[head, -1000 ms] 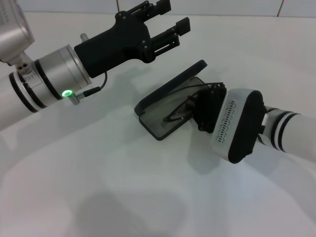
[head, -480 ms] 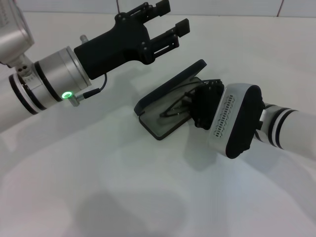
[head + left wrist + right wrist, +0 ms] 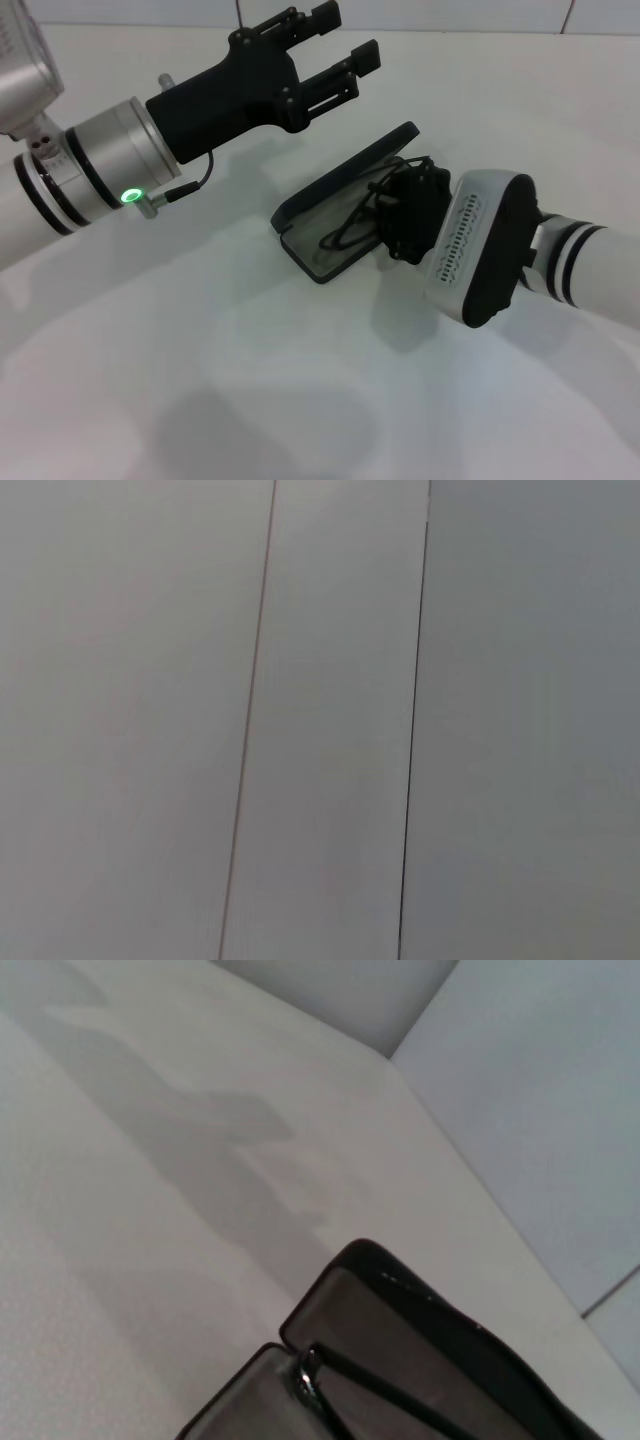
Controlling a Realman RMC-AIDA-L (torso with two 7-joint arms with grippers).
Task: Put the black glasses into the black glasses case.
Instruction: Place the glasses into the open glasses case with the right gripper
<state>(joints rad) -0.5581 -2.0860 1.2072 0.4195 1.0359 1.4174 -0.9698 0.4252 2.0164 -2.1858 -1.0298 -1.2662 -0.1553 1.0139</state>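
Observation:
The black glasses case (image 3: 312, 256) lies open on the white table, its lid raised on the far side and its grey tray facing up. The black glasses (image 3: 348, 230) lie low in the tray, their thin frame spreading toward the case's left end. My right gripper (image 3: 397, 215) is at the case's right end, shut on the glasses. The right wrist view shows part of the open case (image 3: 400, 1350) and no fingers. My left gripper (image 3: 345, 35) is open and empty, raised above the table behind and left of the case.
The white table (image 3: 200, 380) spreads around the case. A light wall stands behind it, and its panels (image 3: 320, 720) fill the left wrist view. My left arm's shadow falls on the table (image 3: 230, 1160) beside the case.
My right gripper has moved slightly left and up with the glasses, so the frame now reaches further into the tray. The left arm has barely moved.

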